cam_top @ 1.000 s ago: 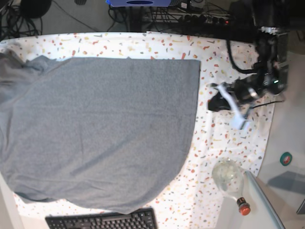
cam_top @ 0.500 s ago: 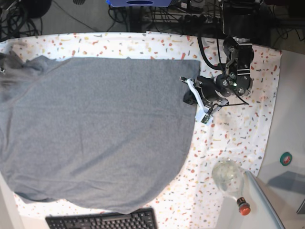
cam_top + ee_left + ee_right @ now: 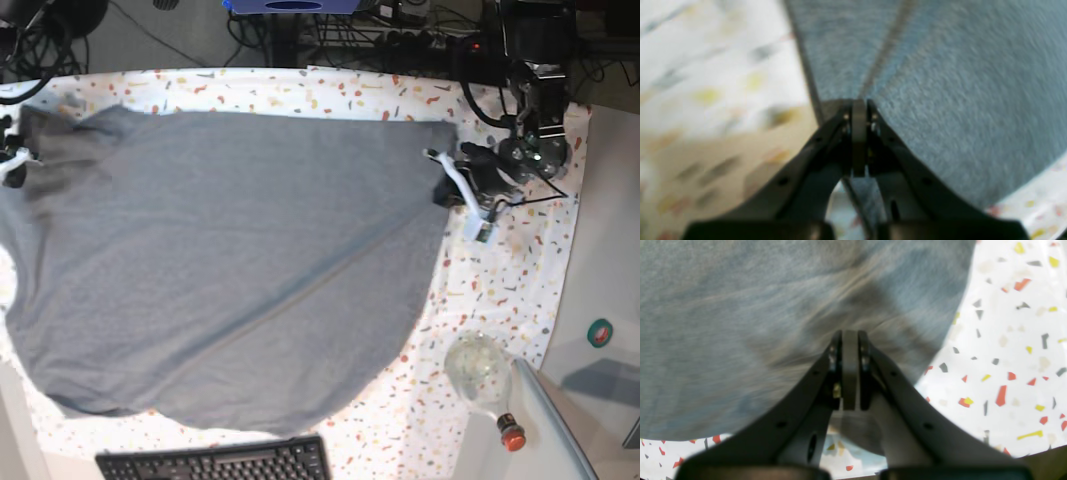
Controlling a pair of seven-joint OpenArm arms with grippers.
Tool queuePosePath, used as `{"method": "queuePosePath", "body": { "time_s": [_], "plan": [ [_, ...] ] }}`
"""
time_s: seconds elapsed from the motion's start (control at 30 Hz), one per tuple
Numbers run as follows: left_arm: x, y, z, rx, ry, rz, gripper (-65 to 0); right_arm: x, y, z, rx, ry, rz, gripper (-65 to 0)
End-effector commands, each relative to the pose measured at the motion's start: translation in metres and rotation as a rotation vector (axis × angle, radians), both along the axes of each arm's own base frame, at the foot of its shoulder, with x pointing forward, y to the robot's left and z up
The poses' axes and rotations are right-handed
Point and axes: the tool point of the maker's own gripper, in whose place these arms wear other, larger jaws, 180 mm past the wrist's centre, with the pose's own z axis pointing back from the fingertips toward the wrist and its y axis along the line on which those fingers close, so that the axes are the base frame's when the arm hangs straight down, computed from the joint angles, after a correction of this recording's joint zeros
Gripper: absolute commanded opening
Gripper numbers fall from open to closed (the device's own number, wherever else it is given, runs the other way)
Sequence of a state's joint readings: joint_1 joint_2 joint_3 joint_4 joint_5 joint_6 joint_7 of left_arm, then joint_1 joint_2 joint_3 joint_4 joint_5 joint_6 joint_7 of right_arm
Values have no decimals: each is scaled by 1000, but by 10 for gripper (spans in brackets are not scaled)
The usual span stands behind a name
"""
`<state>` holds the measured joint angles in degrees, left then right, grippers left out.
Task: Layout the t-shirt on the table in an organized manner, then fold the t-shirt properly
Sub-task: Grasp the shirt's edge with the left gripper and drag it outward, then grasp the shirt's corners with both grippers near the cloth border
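The grey t-shirt (image 3: 220,270) lies spread over most of the speckled table (image 3: 500,270), with a diagonal crease across its middle. In the base view my left gripper (image 3: 447,183) is at the shirt's upper right corner. In the left wrist view it (image 3: 859,106) is shut on the shirt's edge (image 3: 940,83), which is pulled taut. My right gripper (image 3: 12,165) is at the far left by the sleeve end. In the right wrist view it (image 3: 850,336) is shut on a pinch of shirt fabric (image 3: 740,323), with wrinkles fanning out from its tips.
A black keyboard (image 3: 215,463) lies at the front edge, just under the shirt's lower side. A clear glass bottle (image 3: 483,372) with a red cap lies at the front right. A green tape roll (image 3: 600,332) sits off the table's right edge. Cables run along the back.
My left gripper has moved from the shirt's right edge back to the right with that edge in it. The whole shirt has shifted right and up, and a diagonal crease has formed.
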<state>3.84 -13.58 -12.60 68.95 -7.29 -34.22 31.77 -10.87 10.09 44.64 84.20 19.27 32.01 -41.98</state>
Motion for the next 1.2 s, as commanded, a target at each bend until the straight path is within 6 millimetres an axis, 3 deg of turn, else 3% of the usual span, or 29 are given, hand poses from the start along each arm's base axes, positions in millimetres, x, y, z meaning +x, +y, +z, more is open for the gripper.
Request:
{"method": "queuePosePath", "body": {
  "time_s": [0.0,0.2,0.33,0.57,0.93,1.17],
  "plan": [
    [-2,19,2,81,24,8,-650,18,-7,16,-20,-65,0,-650],
    [-11,30,36,120,-72,35,-650,33,-37,-7,-14,26,-91,-650],
    [-23,25,43,125,-87,27,-650,28,-25,-13,-9,77,-24,-650],
    [-31,24,39,123,-71,30,-650,42,2,-26,18,109,62,-650],
    [-41,25,33,121,-49,35,-650,68,-4,-72,-26,191,59,-650],
    [-45,21,31,116,-41,28,-650,93,-45,-54,-85,179,-41,-650]
  ]
}}
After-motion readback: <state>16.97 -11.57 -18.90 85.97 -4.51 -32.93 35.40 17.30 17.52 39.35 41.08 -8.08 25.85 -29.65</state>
